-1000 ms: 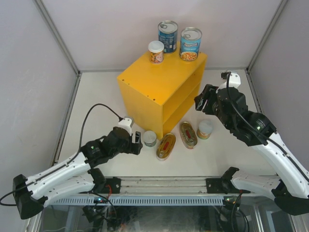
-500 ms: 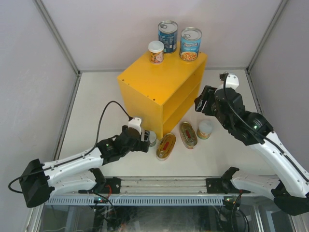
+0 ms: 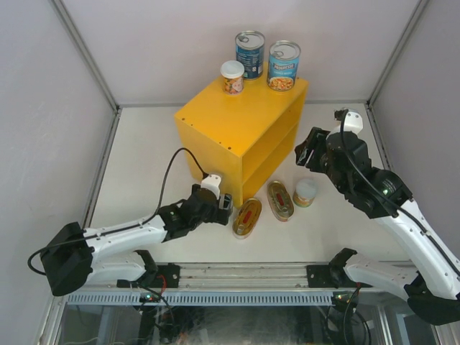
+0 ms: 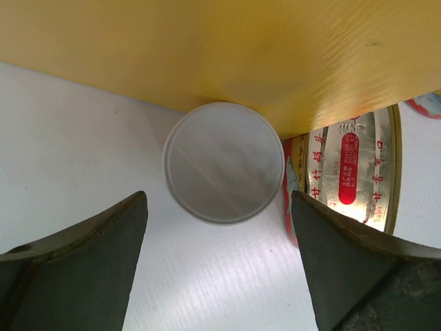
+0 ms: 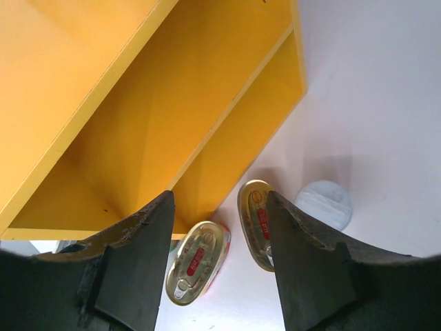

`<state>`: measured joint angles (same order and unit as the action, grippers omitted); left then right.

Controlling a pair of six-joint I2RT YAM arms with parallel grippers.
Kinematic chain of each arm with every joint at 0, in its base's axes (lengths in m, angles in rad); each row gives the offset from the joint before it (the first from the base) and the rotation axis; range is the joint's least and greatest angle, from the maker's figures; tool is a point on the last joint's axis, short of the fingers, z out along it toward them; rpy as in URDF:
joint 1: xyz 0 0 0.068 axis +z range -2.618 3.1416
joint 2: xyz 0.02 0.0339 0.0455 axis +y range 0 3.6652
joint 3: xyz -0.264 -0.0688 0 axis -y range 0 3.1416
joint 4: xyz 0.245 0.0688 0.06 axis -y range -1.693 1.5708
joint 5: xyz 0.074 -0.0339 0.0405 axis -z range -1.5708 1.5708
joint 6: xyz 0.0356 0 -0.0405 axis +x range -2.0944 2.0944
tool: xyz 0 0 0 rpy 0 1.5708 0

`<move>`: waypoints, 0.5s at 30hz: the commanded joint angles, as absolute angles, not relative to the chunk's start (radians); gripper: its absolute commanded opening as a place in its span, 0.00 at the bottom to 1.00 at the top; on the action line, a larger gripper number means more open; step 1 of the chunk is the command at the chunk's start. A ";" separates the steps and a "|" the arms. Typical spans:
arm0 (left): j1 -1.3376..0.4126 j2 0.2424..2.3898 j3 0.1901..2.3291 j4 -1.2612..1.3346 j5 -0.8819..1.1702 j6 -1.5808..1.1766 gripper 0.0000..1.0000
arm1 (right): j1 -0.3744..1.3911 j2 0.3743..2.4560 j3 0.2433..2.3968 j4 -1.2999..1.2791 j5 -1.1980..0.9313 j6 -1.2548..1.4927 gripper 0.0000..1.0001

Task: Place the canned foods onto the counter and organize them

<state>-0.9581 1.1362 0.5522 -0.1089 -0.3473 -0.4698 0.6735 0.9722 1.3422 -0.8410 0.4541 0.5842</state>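
The yellow counter (image 3: pixel 230 122) carries two tall blue cans (image 3: pixel 249 53) (image 3: pixel 284 65) and a small pale-lidded can (image 3: pixel 232 76) on its top. On the table lie two oval red-yellow tins (image 3: pixel 246 218) (image 3: pixel 280 200) and a small can (image 3: pixel 305 192). My left gripper (image 3: pixel 223 203) is open over a third small can (image 4: pixel 224 162), which stands against the counter (image 4: pixel 207 48) beside an oval tin (image 4: pixel 351 172); its fingers (image 4: pixel 103 255) straddle the lid's near edge. My right gripper (image 3: pixel 306 150) is open and empty, held above the table by the counter's open side.
Grey walls enclose the table on the left, the back and the right. In the right wrist view the counter's inner shelf (image 5: pixel 227 103) shows, with both oval tins (image 5: pixel 198 262) (image 5: pixel 256 221) and the small can (image 5: pixel 324 205) below.
My left arm has reached forward and right, bringing its open gripper over the small can at the counter's front corner. My right gripper has shifted slightly right and back.
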 commanded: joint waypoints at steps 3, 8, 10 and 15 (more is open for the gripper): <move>-0.962 1.198 0.559 -0.016 -0.326 -0.422 0.89 | 0.660 0.955 1.339 -0.845 0.446 0.594 0.56; -0.962 1.230 0.562 0.011 -0.336 -0.416 0.89 | 0.651 0.955 1.339 -0.847 0.442 0.592 0.55; -0.962 1.242 0.567 0.018 -0.342 -0.412 0.89 | 0.648 0.957 1.340 -0.849 0.441 0.593 0.55; -0.962 1.263 0.569 0.055 -0.355 -0.402 0.89 | 0.641 0.963 1.340 -0.851 0.437 0.591 0.56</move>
